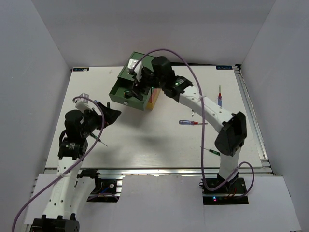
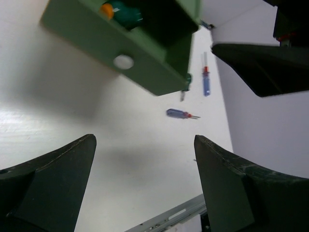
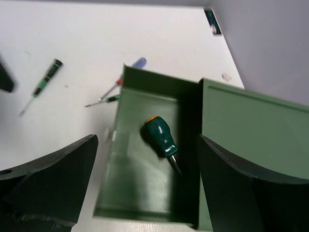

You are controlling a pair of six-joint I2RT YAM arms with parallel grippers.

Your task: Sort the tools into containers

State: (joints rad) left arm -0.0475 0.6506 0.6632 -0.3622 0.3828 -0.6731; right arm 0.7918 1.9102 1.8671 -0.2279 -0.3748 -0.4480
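Observation:
The green drawer (image 1: 124, 94) with a white knob (image 2: 124, 61) stands pulled out of the chest (image 1: 153, 100). A stubby dark-green screwdriver (image 3: 161, 137) lies inside it, also seen in the left wrist view (image 2: 124, 12). My right gripper (image 1: 137, 86) hovers open and empty above the drawer (image 3: 147, 140). My left gripper (image 1: 110, 116) is open and empty over the table at the left (image 2: 145, 140). Two blue-and-red screwdrivers (image 1: 219, 98) (image 1: 189, 123) lie on the right. A black precision screwdriver (image 1: 213, 152) lies by the right arm. Another (image 3: 45, 79) lies near the left gripper.
The chest's orange and yellow fronts show only at its corner under the right arm. A thin screwdriver (image 3: 104, 100) and a blue handle (image 3: 138, 62) lie just beyond the drawer's end. White walls (image 1: 38, 72) enclose the table, and a metal rail (image 1: 159, 170) runs along its near edge.

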